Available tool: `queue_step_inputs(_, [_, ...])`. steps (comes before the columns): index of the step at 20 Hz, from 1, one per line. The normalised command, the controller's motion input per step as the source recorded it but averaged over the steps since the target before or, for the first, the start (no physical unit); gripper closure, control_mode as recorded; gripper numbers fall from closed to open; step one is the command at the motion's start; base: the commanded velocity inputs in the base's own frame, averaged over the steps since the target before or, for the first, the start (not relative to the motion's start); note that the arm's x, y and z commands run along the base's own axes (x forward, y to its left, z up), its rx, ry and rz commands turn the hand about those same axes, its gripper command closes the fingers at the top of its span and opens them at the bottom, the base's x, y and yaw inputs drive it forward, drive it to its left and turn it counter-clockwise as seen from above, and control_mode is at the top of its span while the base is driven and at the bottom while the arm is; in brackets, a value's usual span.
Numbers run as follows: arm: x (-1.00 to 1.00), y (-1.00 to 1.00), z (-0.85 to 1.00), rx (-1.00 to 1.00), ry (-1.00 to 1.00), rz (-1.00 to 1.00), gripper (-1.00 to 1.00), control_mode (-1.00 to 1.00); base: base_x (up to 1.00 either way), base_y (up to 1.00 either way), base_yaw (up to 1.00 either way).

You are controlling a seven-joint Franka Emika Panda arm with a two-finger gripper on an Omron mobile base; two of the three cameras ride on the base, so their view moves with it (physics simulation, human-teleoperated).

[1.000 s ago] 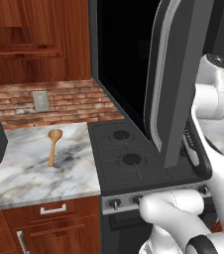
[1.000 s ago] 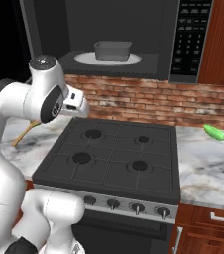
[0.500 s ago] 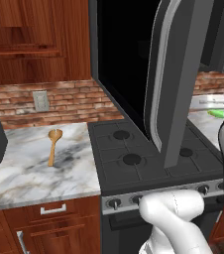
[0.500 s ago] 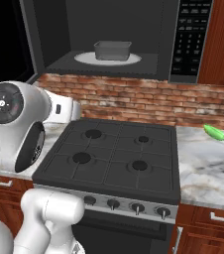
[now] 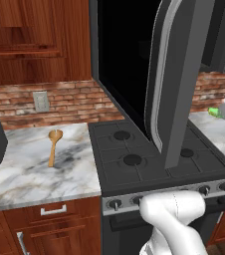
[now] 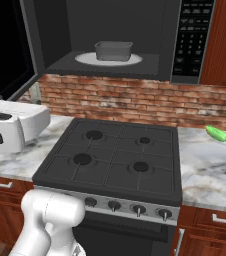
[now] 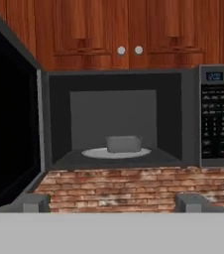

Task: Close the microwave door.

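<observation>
While the microwave door [image 7: 10, 124] stands wide open to the left of the empty, parted pincer [image 7: 111, 202], which faces the microwave [image 7: 134, 119], the approach step calls for swinging left behind the panel.

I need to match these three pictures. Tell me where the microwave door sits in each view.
Left base view: the microwave door swings out at centre right, edge-on, its grey handle strip facing the camera.
Right base view: the door is the black panel at the upper left edge.
Hand view: the door fills the left side, glass facing inward.
Shared landmark: the brick wall beneath the microwave.
</observation>
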Motion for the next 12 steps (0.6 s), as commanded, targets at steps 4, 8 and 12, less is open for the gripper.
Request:
queue_step_inputs(4, [-1.00,0.44,0.15,-0.16,-0.36,-0.12,-1.00,-1.00,0.00,0.00,0.00])
queue_step_inputs(8, [-1.00,0.67,0.00,-0.19,-0.32,-0.19,-1.00,-1.00,0.00,0.00,0.00])
queue_step_inputs(12, [-1.00,0.96,0.00,-0.11,-0.23,-0.33,-1.00,-1.00,0.00,0.00,0.00])
